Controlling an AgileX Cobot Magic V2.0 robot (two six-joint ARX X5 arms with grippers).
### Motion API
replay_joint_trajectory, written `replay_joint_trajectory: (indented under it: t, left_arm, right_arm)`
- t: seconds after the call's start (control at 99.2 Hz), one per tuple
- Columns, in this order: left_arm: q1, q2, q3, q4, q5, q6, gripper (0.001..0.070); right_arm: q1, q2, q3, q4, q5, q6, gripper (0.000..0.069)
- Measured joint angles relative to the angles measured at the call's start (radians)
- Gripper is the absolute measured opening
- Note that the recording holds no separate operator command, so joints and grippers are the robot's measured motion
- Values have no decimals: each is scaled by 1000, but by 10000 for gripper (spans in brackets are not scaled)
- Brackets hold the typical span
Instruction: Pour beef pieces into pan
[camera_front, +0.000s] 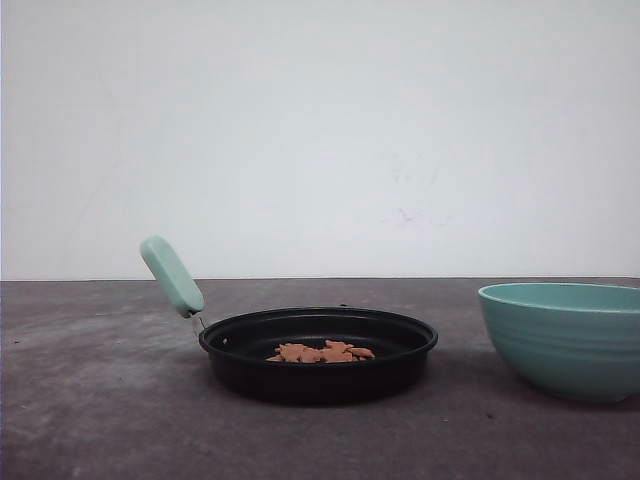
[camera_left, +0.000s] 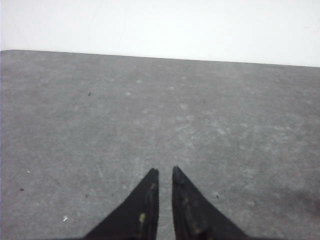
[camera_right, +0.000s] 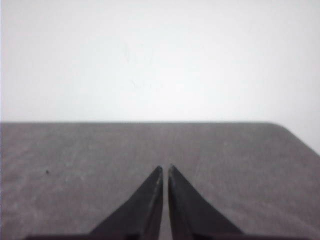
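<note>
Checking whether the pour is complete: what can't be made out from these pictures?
- Teal bowl: front view sits only slightly above its rim, so most of its inside is hidden; the frame edge cuts its right side.
- Beef pieces: the pan wall hides the lower ones; too small to count.

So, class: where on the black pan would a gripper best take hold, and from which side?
Grip the pan by its mint-green handle, coming from the robot's left. The handle juts up and out clear of the rim, away from the beef pieces and the teal bowl.
</note>
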Motion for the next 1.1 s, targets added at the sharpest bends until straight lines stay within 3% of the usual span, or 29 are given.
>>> replay_joint_trajectory:
  t: [0.313,0.484,0.635,1.099]
  left_arm:
    - [0,0,0,-6,0,0,22]
    - [0,0,0,-31,0,0,22]
    - [0,0,0,-31,0,0,22]
    - [0,0,0,-34,0,-7,22]
  right_arm:
    - [0,0,0,-1,0,0,17]
    - [0,0,0,-106,0,0,17]
    - [0,0,0,-298,0,0,17]
    - [0,1,2,-301,16,0,17]
